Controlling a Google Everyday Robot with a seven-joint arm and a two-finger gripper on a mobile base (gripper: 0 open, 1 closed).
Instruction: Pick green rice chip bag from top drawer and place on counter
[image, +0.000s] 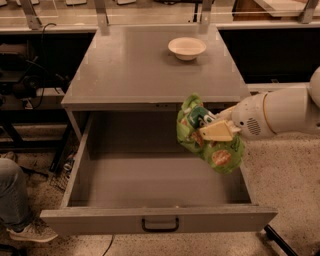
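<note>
Holding green rice chip bag (220, 157), jaws hang above top drawer (150, 182), before counter (135, 70).

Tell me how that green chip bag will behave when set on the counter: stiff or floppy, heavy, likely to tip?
Probably floppy: the chip bag crumples and sags around the hand clamped on it over the right side of the drawer. Likely light, since one pinch carries it. On the counter it should slump rather than stand.

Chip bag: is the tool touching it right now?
Touching. The camera view shows the tool shut on the chip bag, a cream finger across its front, holding it above the drawer's right side, near the counter's front edge.
</note>
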